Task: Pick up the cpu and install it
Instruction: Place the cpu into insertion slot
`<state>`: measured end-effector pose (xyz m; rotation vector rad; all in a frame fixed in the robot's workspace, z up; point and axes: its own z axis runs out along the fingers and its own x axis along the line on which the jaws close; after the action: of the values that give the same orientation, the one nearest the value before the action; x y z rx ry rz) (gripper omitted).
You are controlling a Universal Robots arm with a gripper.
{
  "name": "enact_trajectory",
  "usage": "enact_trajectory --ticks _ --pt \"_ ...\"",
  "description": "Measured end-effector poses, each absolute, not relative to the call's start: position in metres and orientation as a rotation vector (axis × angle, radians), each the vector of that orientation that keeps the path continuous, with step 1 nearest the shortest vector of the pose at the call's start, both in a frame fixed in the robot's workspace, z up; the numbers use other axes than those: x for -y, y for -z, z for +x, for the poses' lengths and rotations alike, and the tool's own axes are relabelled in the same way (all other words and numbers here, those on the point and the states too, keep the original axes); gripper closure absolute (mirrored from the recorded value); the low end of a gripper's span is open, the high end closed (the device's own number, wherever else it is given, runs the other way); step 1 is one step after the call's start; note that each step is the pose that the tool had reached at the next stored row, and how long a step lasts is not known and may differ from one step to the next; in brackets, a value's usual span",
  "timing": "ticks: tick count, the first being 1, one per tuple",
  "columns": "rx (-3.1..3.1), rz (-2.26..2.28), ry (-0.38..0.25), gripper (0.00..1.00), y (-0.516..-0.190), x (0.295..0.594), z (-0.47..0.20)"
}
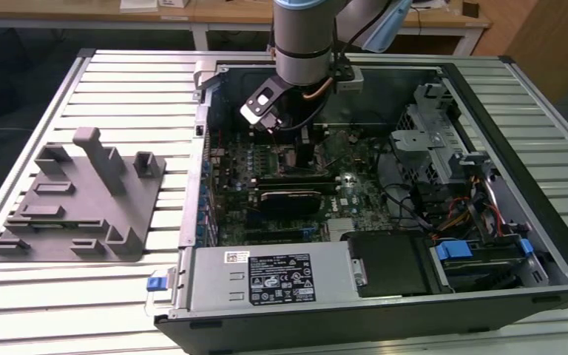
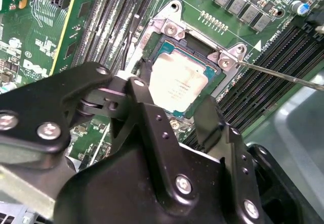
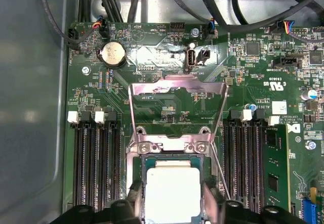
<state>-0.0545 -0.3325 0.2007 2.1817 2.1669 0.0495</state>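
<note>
Cpu, a small flat silvery-grey square chip, sits level in the silvery metal-framed socket — black pincer clamped on opposite edges to keep it square.

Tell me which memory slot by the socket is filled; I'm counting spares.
The one holding the green module, outermost in the bank across the cpu from the coin battery; the other slots are bare black.

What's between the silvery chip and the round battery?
The socket's flipped-open metal frame, seen in the first wrist view, between the cpu and battery.
</note>
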Motion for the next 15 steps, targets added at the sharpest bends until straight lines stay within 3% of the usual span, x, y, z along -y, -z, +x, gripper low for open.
enact_trajectory --ticks 2,3,7,12,15 --pt "-2.167 2.182 -0.05 0.4 -0.2007 0.3324 -0.0545" --pt "-2.167 2.182 -0.05 0.53 -0.2007 0.3325 -0.0545" --pt "-2.167 2.182 -0.05 0.64 -0.2007 0.3324 -0.0545" --pt "-2.167 2.182 -0.051 0.88 -0.2007 0.3324 -0.0545" --pt "-2.167 2.182 -0.051 0.89 -0.2007 0.3325 -0.0545"
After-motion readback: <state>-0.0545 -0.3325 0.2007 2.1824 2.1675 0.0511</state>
